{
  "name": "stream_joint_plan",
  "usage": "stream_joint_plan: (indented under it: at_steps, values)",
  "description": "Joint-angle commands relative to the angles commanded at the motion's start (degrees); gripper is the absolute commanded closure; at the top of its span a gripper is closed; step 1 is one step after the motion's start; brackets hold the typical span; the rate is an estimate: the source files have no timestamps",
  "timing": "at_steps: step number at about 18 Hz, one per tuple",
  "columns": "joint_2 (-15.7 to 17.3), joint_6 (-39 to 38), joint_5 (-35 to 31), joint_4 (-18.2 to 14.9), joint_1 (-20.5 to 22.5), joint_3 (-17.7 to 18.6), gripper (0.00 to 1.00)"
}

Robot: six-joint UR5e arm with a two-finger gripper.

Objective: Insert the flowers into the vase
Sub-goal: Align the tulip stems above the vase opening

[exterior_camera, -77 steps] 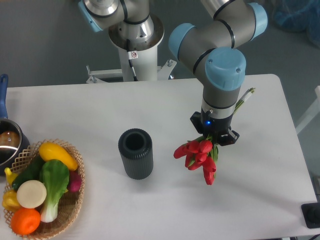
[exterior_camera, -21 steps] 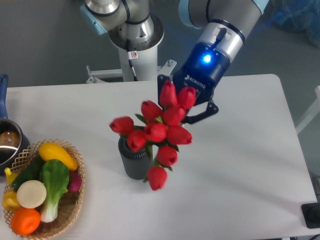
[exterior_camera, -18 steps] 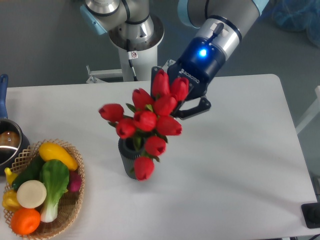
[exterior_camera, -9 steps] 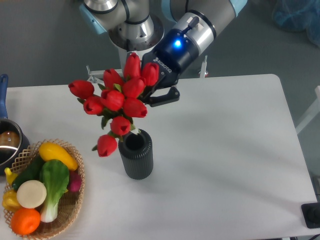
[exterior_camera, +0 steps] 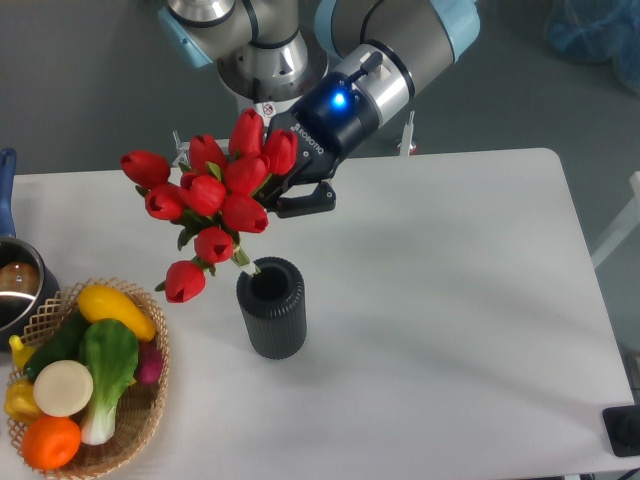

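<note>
Mostly hidden behind flowers (exterior_camera: pixel 208 198): pincer (exterior_camera: pixel 283 183).

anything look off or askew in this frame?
Only the red tulip bunch: it leans hard to the left from the dark ribbed cylinder vase, the lowest bud hanging outside the rim, and whether the stems are in the mouth is hidden. The gripper is at the bunch. The vase stands upright and the wicker basket looks tidy.
</note>
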State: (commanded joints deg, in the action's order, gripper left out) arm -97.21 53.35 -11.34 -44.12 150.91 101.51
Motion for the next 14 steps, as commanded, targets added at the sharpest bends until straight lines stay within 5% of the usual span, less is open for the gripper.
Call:
stream_joint_plan:
  at_steps: [14]
  values:
    - [0.1,3.8,-0.2,0.0,0.5,3.2,0.96]
